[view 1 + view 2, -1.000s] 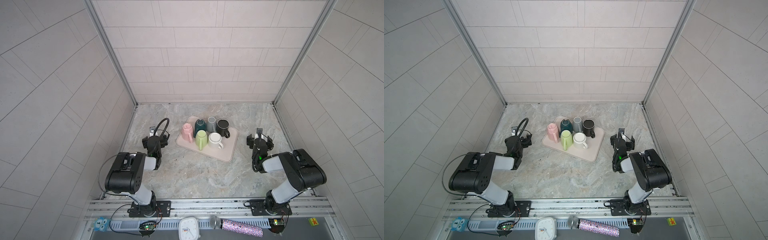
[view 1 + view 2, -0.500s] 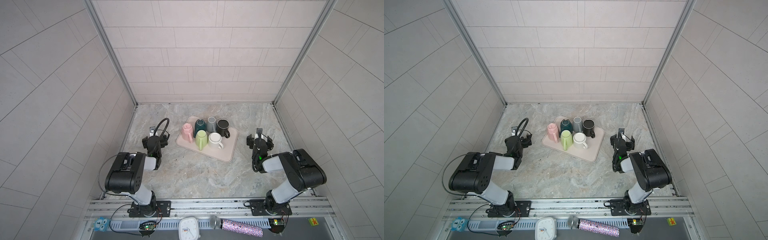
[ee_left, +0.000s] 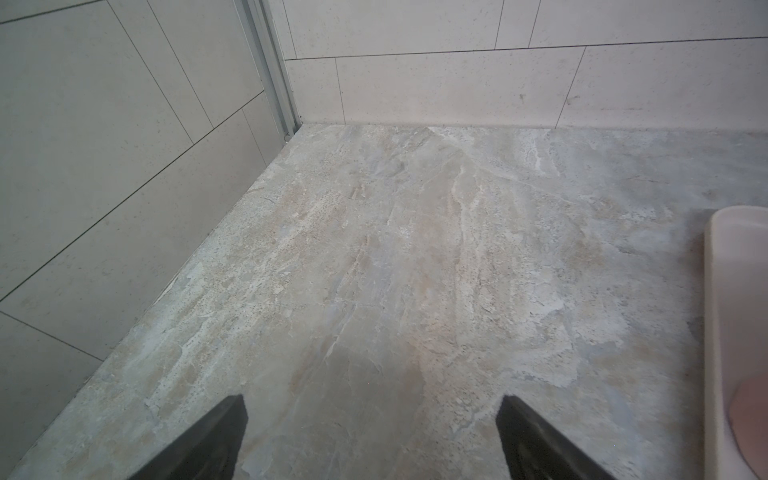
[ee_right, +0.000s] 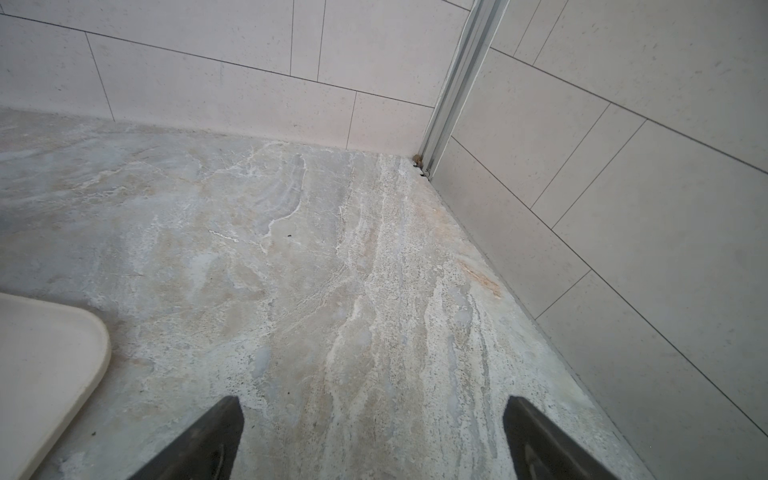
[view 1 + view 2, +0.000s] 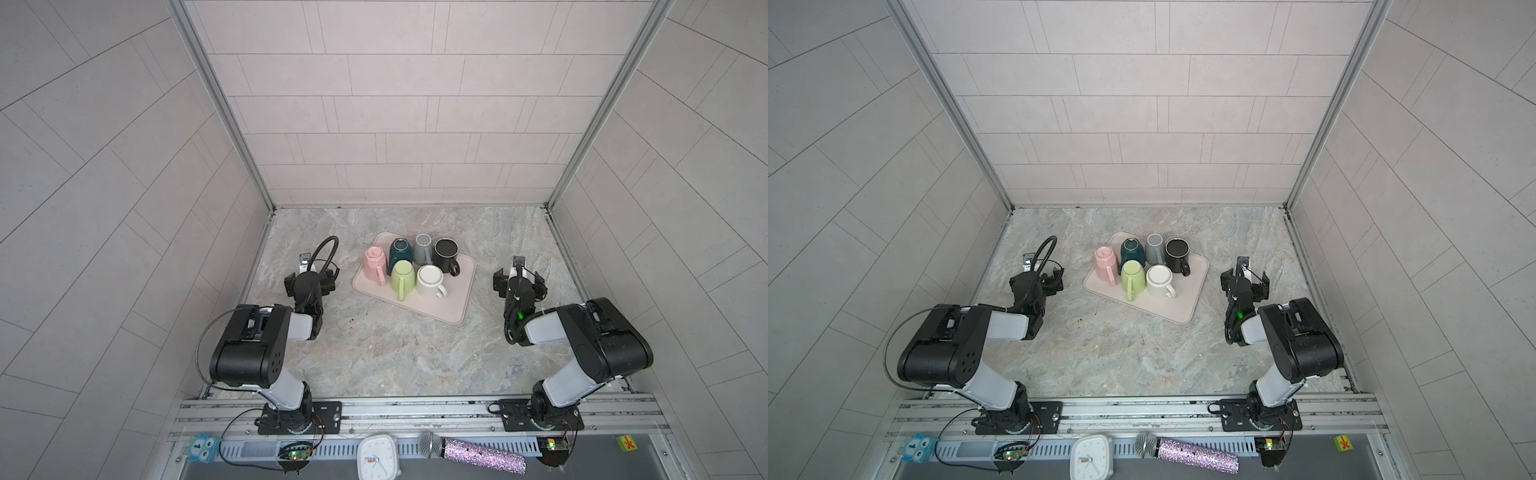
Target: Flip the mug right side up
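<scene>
Standing between left claw, right claw, mugs

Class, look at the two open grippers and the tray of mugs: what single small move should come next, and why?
Probably swing the left gripper toward the pink mug, which seems to stand base up at the left end of the tray. That mug sits nearest it; the right gripper is across the tray, and both are open and empty, with nothing lined up yet.
</scene>
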Controlling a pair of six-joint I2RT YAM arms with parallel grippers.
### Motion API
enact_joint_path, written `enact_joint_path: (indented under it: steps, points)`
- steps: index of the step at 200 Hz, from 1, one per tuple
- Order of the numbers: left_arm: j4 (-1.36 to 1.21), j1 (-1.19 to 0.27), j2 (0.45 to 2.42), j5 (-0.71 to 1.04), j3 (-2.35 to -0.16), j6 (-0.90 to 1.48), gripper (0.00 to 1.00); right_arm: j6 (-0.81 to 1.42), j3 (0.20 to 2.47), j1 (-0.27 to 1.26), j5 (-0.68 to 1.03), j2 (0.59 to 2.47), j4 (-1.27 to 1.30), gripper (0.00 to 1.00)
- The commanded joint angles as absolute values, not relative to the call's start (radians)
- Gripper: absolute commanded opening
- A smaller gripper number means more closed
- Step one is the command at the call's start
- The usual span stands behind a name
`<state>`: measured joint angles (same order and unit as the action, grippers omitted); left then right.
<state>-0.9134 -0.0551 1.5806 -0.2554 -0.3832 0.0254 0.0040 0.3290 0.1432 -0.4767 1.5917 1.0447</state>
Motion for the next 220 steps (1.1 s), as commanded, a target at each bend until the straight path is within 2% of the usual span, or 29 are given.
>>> enact_joint_path:
  steps: [1,32,104,117,132,150,169,190,220]
  points:
    - [-0.936,-0.061,1.58,-0.259,-0.391,0.012,1.0,-0.001,0.315,0.15,-0.513,1.591,1.106,0.99]
    - [-0.679,-0.124,1.411,-0.378,-0.455,-0.024,1.0,-0.027,0.288,0.172,-0.519,1.591,1.167,0.99]
    - [-0.365,-0.262,1.239,-0.576,-0.556,0.053,1.0,-0.024,0.313,0.162,-0.504,1.553,1.091,0.99]
    - [-0.319,-0.288,1.202,-0.599,-0.565,0.08,1.0,-0.034,0.384,0.203,-0.629,1.451,0.882,0.99]
    - [-0.255,-0.32,1.167,-0.619,-0.573,0.123,1.0,-0.045,0.458,0.22,-0.575,1.333,0.663,0.99]
    - [-0.131,-0.347,1.136,-0.605,-0.61,0.187,1.0,-0.014,0.491,0.226,-0.53,1.252,0.602,0.99]
    - [0.005,-0.392,1.102,-0.561,-0.653,0.25,1.0,0.01,0.556,0.23,-0.381,1.191,0.432,0.98]
    - [0.013,-0.477,1.067,-0.538,-0.638,0.255,1.0,0.049,0.692,0.242,-0.287,1.18,0.171,0.97]
    - [0.043,-0.573,1.019,-0.536,-0.621,0.261,1.0,0.195,0.782,0.257,-0.111,1.166,-0.027,0.96]
